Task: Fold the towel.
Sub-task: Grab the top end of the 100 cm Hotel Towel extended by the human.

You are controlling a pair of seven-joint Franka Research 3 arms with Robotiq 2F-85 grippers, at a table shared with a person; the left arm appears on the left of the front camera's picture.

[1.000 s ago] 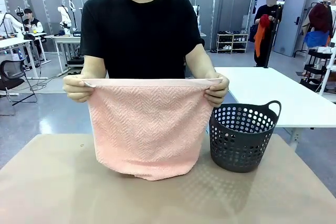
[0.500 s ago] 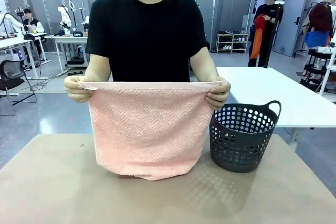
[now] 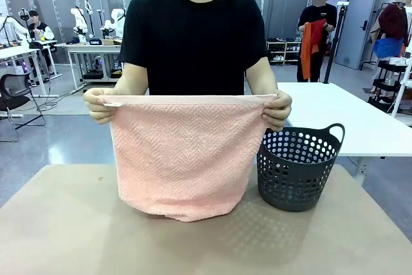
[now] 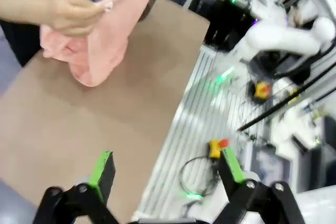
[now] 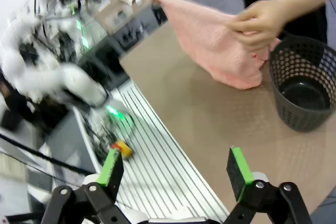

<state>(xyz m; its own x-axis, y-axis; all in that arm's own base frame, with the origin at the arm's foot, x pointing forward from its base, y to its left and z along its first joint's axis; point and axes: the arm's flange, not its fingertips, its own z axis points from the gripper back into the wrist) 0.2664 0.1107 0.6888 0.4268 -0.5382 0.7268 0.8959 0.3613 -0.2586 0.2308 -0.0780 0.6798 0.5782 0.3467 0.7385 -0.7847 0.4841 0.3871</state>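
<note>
A person at the far side of the table holds the pale salmon-pink towel (image 3: 183, 156) up by its top edge, one hand (image 3: 100, 104) at each upper corner. It hangs folded double, its lower end resting on the tan table (image 3: 77, 223). The towel (image 4: 107, 35) also appears at the upper left of the left wrist view and the towel (image 5: 212, 45) in the upper middle of the right wrist view. My left gripper (image 4: 168, 169) stands open over the table's near edge, far from the cloth. My right gripper (image 5: 176, 174) is open too, with nothing between its fingers.
A dark perforated basket (image 3: 297, 165) with handles stands on the table right of the towel; the basket (image 5: 302, 90) looks empty inside. A ribbed metal base (image 5: 152, 166) runs along the near table edge. A white table (image 3: 335, 117) stands behind at the right.
The person has shifted slightly to picture right and raised the towel's top edge a little. Neither gripper's jaws have moved.
</note>
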